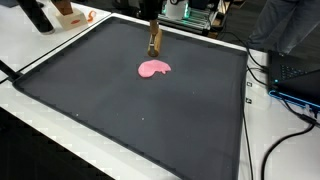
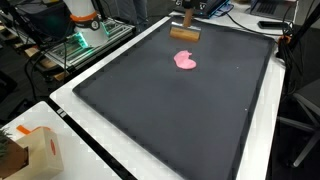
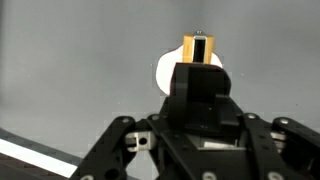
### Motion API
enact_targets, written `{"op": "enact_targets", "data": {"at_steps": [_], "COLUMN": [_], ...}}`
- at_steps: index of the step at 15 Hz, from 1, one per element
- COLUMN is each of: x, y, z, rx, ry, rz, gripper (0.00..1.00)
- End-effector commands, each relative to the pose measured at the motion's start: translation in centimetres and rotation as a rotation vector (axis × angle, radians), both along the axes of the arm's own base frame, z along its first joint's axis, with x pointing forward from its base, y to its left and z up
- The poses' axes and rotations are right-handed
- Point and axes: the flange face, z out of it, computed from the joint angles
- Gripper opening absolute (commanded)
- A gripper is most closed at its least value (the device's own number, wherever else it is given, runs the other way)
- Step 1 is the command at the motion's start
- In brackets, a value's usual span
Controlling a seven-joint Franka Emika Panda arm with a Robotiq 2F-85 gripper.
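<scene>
A flat pink blob (image 1: pixel 154 68) lies on the far half of a big black mat (image 1: pixel 120 110); it also shows as the pink blob (image 2: pixel 186 60) on the mat (image 2: pixel 180 110). My gripper (image 1: pixel 153 30) hangs right above the blob, shut on a wooden-ended block tool (image 1: pixel 154 45) whose lower end is well above the mat. In an exterior view the tool (image 2: pixel 185 32) hangs under the gripper (image 2: pixel 185 17) above the blob. In the wrist view the gripper (image 3: pixel 200 92) holds the tool's wooden handle, its wooden tip (image 3: pixel 199 50) in front of the pale blob (image 3: pixel 164 70).
The mat lies on a white table (image 1: pixel 285 130). Cables and a laptop (image 1: pixel 298 80) sit beside the mat. A cardboard box (image 2: pixel 30 150) stands at a table corner. Green-lit equipment (image 2: pixel 85 38) and a dark rack (image 1: pixel 195 12) stand behind the mat.
</scene>
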Motion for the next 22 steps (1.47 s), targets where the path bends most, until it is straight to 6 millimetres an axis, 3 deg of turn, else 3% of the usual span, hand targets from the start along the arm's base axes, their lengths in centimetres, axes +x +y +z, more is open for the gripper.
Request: {"op": "enact_targets", "data": {"at_steps": [1,2,3,8,12,17,22], "x": [0.0,0.0,0.0,-0.3,-1.3,-1.9,-1.4], "y": [0.0,0.0,0.0,4.6,9.9,16.2,20.4], "z": [0.0,0.0,0.0,1.2,1.8,0.1,-2.9], "rx": [0.000,0.000,0.000,-0.120,-0.280,-0.420,-0.518], "ry": [0.001,0.001,0.001,-0.038,-0.088,-0.105,-0.132], "rz": [0.000,0.000,0.000,0.059,0.049,0.065,0.057], "gripper": [0.50,0.50,0.25,0.25,0.25,0.25,0.25]}}
